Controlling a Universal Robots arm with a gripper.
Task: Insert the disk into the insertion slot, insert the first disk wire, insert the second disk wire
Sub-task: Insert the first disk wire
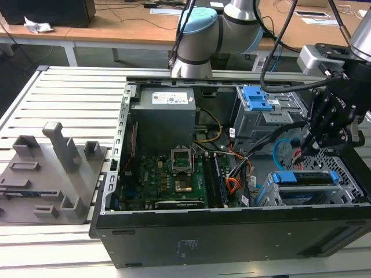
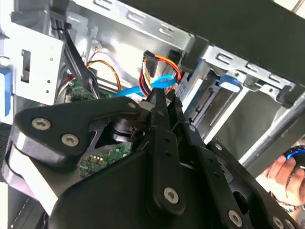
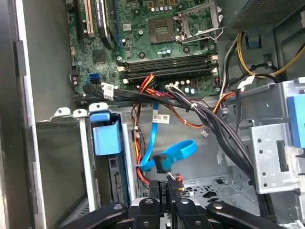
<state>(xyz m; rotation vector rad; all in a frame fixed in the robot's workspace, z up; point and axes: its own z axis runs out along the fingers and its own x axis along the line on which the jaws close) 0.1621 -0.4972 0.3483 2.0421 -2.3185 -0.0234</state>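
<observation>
Lying nearest in the exterior view, the disk [image 1: 305, 179] is seated flat in the slot [image 1: 265, 197], at the near corner of the case [image 1: 191, 243] on that view's right. Its long axis is run across the view, and the blue tabbed end of its carrier is turned toward the board [image 1: 168, 174]. Just behind it the pincer [image 1: 311, 141] is hung inside the case, closed on the plug end of the red-orange wire, beside the blue wire [image 3: 177, 150], which is bent in a loop beside the slot. An orange, red and black bundle [image 2: 159, 64] is seen just past the fingertips [image 2: 157, 98]. Farther back a tall cage [image 1: 258, 119] with a blue latch is set, then a grey power supply [image 1: 165, 121] whose white label is printed too small to be read. The case is carried by a slatted counter [image 1: 69, 87].
</observation>
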